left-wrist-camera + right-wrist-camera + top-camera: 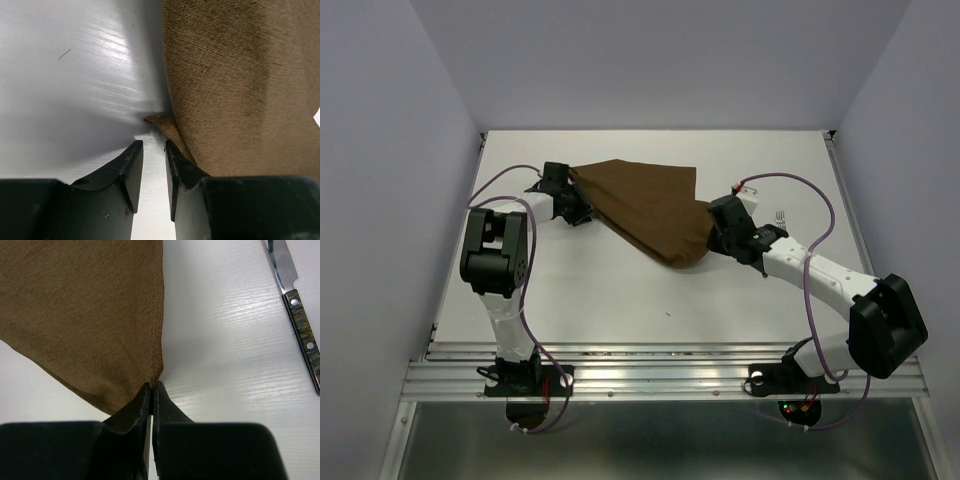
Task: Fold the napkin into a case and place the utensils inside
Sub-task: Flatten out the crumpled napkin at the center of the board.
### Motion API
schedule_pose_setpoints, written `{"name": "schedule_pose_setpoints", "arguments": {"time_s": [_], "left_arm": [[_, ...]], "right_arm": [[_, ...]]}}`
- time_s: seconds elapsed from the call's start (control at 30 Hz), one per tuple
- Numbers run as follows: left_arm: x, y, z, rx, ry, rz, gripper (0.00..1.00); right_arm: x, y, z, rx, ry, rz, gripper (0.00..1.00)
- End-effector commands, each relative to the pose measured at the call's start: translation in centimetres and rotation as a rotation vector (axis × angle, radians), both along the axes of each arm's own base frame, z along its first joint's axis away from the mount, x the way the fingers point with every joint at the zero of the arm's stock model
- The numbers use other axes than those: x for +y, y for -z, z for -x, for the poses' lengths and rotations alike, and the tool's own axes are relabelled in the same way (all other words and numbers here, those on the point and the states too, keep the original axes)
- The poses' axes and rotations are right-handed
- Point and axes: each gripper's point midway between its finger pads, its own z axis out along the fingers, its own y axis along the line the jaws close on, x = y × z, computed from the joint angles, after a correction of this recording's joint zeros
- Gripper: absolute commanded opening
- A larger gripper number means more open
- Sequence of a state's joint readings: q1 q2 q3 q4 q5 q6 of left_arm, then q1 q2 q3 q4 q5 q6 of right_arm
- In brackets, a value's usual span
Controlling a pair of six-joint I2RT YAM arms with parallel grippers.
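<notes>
Our right claw pinches a napkin corner tight, the cloth stretched over the far middle of the tabletop. Our left claw gapes narrowly, empty, beside the opposite corner. We should nudge onto it, then close squarely.

The dark brown napkin spreads as a rough triangle across the top view's upper centre, narrowing to its lower right corner. The silver knife, dark handle riveted, lies apart at the right wrist view's upper right.
</notes>
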State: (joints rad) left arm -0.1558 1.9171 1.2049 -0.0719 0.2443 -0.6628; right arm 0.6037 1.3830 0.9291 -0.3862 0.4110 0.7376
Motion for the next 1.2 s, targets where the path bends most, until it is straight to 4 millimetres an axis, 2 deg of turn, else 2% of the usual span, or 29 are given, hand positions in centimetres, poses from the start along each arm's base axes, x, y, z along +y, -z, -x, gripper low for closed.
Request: {"name": "schedule_pose_setpoints", "arguments": {"time_s": [0.0,0.2,0.23,0.37,0.57,0.7,0.93,1.17], "left_arm": [[-0.6,-1.1,-1.3,-0.045,0.018,0.02,0.35],[-0.7,-1.0,-0.7,-0.04,0.025,0.025,0.29],[-0.6,-1.7,-0.6,-0.056,0.023,0.023,0.29],[-0.4,-3.3,-0.2,-0.125,0.01,0.025,0.34],[-0.3,-4.1,-0.5,-0.164,0.0,0.024,0.41],[-0.7,-4.0,-0.7,-0.175,0.006,0.052,0.43],[-0.9,-2.6,-1.1,-0.151,0.012,0.055,0.42],[-0.4,-1.7,-1.0,-0.136,-0.006,0.029,0.34]], "right_arm": [[0.9,-2.4,-1.2,-0.054,0.001,-0.034,0.01],[1.2,-2.3,-1.3,-0.046,-0.003,-0.037,0.01],[1.2,-2.2,-1.3,-0.044,-0.003,-0.038,0.01],[1.4,-2.1,-1.4,-0.038,-0.006,-0.041,0.01],[1.6,-2.0,-1.6,-0.033,-0.012,-0.038,0.01],[1.8,-2.1,-1.6,-0.033,-0.015,-0.043,0.01],[1.8,-1.9,-1.6,-0.029,-0.011,-0.041,0.01],[1.6,-1.7,-1.7,-0.029,-0.007,-0.031,0.01]]}}
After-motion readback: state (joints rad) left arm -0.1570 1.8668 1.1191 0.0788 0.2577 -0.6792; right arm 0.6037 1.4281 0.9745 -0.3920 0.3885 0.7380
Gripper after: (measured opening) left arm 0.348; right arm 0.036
